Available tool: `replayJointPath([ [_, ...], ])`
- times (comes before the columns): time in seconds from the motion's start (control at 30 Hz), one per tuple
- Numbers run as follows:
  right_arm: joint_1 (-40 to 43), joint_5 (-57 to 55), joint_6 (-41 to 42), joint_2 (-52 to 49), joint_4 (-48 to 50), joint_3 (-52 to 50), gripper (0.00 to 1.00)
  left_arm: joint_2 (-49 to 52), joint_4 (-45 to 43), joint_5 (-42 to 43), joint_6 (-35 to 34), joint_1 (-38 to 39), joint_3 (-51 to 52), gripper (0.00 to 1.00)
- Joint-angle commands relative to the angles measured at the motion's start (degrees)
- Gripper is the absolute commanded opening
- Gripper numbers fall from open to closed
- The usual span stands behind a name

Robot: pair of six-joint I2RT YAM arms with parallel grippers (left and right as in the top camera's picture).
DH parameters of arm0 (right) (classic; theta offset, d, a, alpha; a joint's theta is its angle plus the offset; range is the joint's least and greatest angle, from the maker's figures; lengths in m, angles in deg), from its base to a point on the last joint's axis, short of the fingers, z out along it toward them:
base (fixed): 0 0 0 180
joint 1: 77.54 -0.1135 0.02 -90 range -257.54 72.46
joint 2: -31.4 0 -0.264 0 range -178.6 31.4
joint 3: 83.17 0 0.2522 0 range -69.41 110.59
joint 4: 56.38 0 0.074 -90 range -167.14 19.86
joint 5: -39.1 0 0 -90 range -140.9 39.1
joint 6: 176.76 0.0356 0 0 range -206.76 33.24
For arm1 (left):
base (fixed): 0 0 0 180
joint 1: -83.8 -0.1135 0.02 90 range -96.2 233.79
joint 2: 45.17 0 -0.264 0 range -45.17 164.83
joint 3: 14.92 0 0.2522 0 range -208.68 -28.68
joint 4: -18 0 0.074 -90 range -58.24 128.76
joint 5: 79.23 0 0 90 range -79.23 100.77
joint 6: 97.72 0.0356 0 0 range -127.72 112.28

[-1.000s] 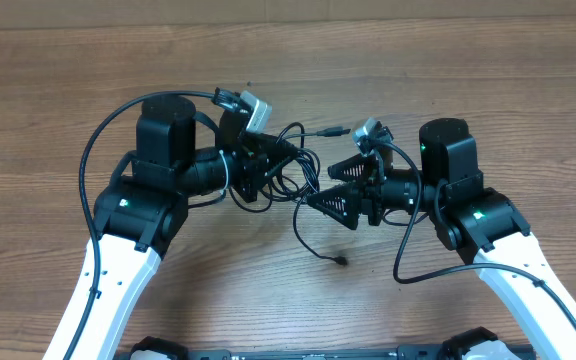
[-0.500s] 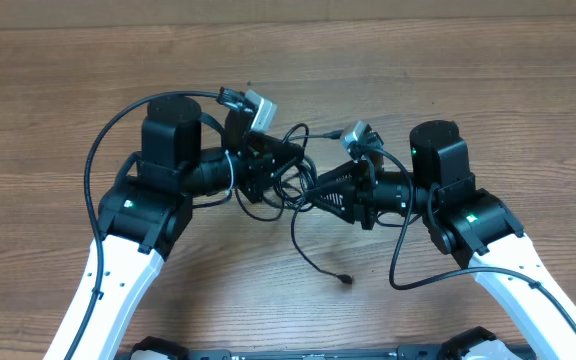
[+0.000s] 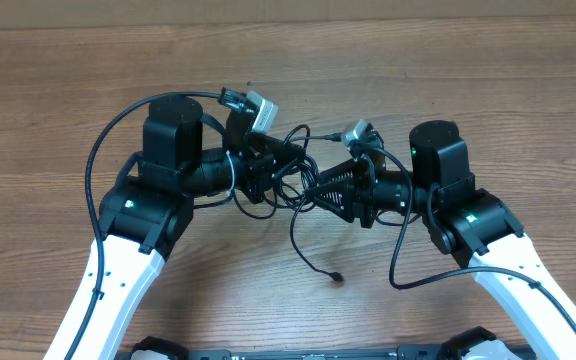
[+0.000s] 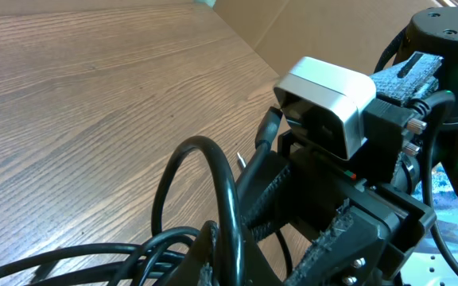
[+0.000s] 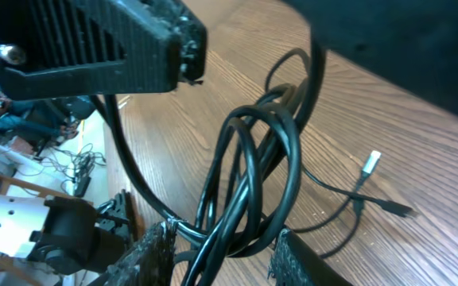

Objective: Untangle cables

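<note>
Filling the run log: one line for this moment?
left tool: shut on cables | right tool: around cables, grip unclear | cables: tangled

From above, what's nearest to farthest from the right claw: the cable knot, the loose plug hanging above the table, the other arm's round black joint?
1. cable knot: right at the right gripper, on its left.
2. loose plug: hanging above the table, nearer the front.
3. round black joint: far left, beyond the knot.

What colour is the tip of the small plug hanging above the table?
Silver plug tip; the right wrist view shows it best.
</note>
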Motion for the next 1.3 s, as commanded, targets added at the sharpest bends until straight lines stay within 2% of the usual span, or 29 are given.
replayJointPath([
  [0.0, -0.3, -2.3, -0.3, 0.2, 0.0, 1.9, 0.39, -0.5, -0.6, 1.4, -0.8, 0.4, -1.0, 0.04],
  [0.43, -0.3, -5.1, -0.3, -0.6, -0.2, 1.9, 0.38, -0.5, -2.1, 1.6, -3.6, 0.5, -1.0, 0.04],
  [0.63, -0.3, -5.0, 0.0, -2.7, -0.2, 1.9, 0.23, -0.5, -2.8, 1.5, -3.8, 0.5, -1.0, 0.04],
  [0.7, -0.3, -4.6, -0.1, -3.1, -0.2, 1.9, 0.16, -0.5, -2.8, 1.5, -3.8, 0.5, -1.0, 0.04],
  [0.77, -0.3, -4.4, 0.0, -3.3, -0.2, 1.9, 0.04, -0.5, -2.8, 1.2, -3.8, 0.5, -1.0, 0.04],
  [1.07, -0.3, -2.9, -0.1, -3.3, -0.2, 1.9, 0.04, -0.5, -2.2, -0.9, -3.8, 0.5, -1.0, 0.04],
  [1.2, -0.3, -2.9, -0.1, -3.3, -0.2, 1.9, 0.04, -0.5, 1.0, -7.1, -3.8, 0.5, -1.0, 0.04],
  [1.27, -0.3, -2.9, 0.0, -3.3, -0.2, 1.9, 0.04, -0.5, 3.7, -12.7, -3.8, 0.5, -1.0, 0.12],
])
